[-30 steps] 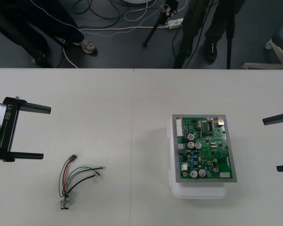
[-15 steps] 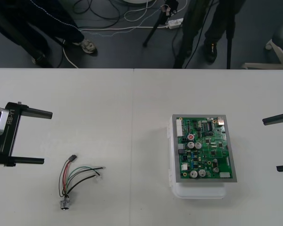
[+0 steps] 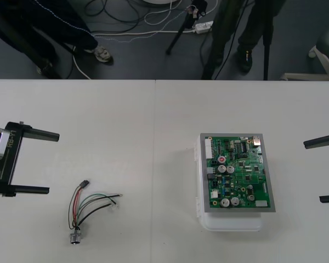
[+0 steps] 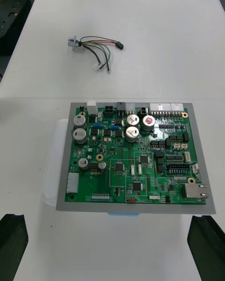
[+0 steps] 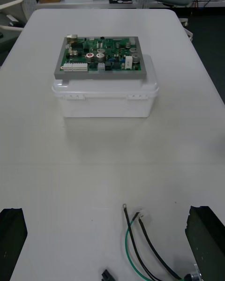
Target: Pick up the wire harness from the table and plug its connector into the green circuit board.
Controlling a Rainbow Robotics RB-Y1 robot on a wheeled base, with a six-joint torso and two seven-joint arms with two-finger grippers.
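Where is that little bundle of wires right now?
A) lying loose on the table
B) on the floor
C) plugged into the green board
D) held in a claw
A: the wires lie on the table, apart from the green board, near the open left gripper.

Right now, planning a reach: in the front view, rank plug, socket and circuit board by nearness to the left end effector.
1. Black plug, beside the left end effector.
2. Metal socket, left, near edge.
3. Green circuit board, right side.

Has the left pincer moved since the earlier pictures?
Yes. In the front view the left pincer, open, has shifted toward the near edge of the table, coming nearer the wire harness, which has stayed put.
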